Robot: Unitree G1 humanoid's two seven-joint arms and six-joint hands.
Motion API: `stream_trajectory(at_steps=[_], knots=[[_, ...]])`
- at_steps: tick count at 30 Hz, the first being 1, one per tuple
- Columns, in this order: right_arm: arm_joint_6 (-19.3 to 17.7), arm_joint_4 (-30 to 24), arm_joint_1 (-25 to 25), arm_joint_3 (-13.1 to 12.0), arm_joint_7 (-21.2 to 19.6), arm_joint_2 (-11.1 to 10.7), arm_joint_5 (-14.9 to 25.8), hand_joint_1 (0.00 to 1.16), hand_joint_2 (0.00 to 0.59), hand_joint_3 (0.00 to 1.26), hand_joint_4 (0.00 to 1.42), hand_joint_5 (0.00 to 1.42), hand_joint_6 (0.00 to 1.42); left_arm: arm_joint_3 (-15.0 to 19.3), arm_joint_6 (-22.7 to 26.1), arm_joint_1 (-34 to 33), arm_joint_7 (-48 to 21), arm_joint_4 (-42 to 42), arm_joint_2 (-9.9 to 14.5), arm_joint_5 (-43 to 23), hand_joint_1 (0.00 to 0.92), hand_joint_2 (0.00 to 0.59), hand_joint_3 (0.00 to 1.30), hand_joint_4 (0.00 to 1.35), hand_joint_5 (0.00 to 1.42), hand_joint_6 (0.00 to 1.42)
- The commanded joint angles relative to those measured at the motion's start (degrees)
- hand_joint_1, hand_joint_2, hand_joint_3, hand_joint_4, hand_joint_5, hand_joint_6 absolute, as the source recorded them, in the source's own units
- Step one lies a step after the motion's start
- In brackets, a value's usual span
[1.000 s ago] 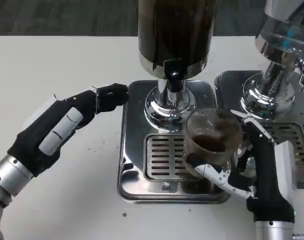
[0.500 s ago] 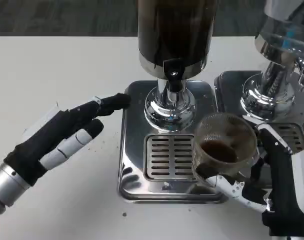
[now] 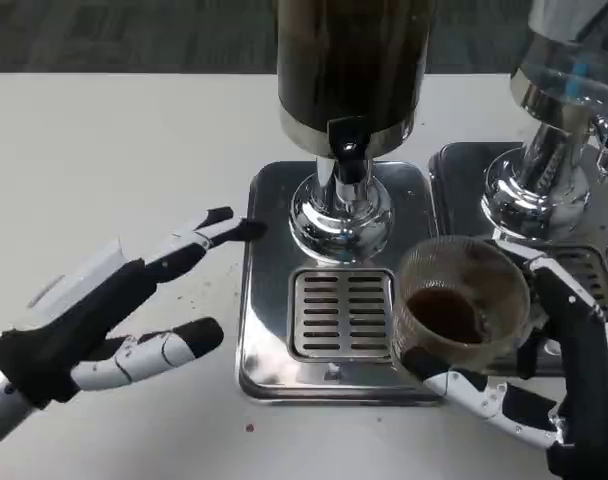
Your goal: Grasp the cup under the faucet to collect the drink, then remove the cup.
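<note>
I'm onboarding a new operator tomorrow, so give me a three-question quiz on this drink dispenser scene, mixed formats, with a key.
1. True or false: the cup stands on the slotted grate directly beneath the faucet.
2. Multiple choice: which hand holds the cup? A) left hand B) right hand C) neither
3. Fill in the blank: the liquid inside the cup is ____ in colour.

Key
1. False: it is held off to the right of the grate, over the tray's right edge.
2. B: the right hand grips it from below and beside, while the left hand holds nothing, fingers spread, over the table left of the tray.
3. Dark brown.
</note>
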Motion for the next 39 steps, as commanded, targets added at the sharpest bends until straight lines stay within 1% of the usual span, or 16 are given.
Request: stream_trajectory(at_steps=[1,7,10,14,26,32,39], knots=[[-1.59,-2.99,1.22,-0.42,1.05,0.16,1.27,0.8,0.188,0.66,0.78,0.93,1.29,-1.36,-2.55,1.74,1.63,-1.43,2.08,2.09,0.0,0.163,0.14,0.0,0.0,0.04],[-1.94,-4.72,3.1,-0.48,2.64,0.2,1.75,0.8,0.189,0.67,0.79,0.94,1.29,-2.23,-4.49,2.74,3.19,-1.69,3.36,2.91,0.0,0.163,0.13,0.0,0.0,0.04],[-2.17,-5.67,3.91,-0.38,3.16,0.17,1.75,0.8,0.189,0.67,0.79,0.95,1.29,-2.12,-6.32,3.42,4.44,-2.6,3.98,4.4,0.0,0.162,0.13,0.0,0.0,0.04],[-2.29,-6.29,4.52,-0.31,3.74,0.33,1.93,0.8,0.187,0.67,0.79,0.95,1.29,-2.38,-7.36,4.25,5.77,-3.68,4.66,5.73,0.0,0.162,0.13,0.0,0.0,0.04],[-2.69,-7.42,5.1,-0.54,4.33,0.36,1.93,0.8,0.188,0.67,0.79,0.95,1.29,-2.31,-10.68,5.91,9.81,-5.34,7.08,9.93,0.0,0.154,0.12,0.0,0.0,0.03],[-2.75,-8.16,5.79,-0.59,4.52,0.31,2.06,0.8,0.189,0.68,0.79,0.95,1.29,-2.97,-12.56,6.26,10.86,-5.02,8.71,10.21,0.0,0.149,0.11,0.0,0.0,0.01],[-2.89,-8.77,6.33,-0.84,4.64,0.31,2.1,0.8,0.189,0.68,0.79,0.95,1.29,-3.18,-14.79,6.15,11.85,-4.62,9.93,10.43,0.0,0.145,0.11,0.0,0.0,0.0]])
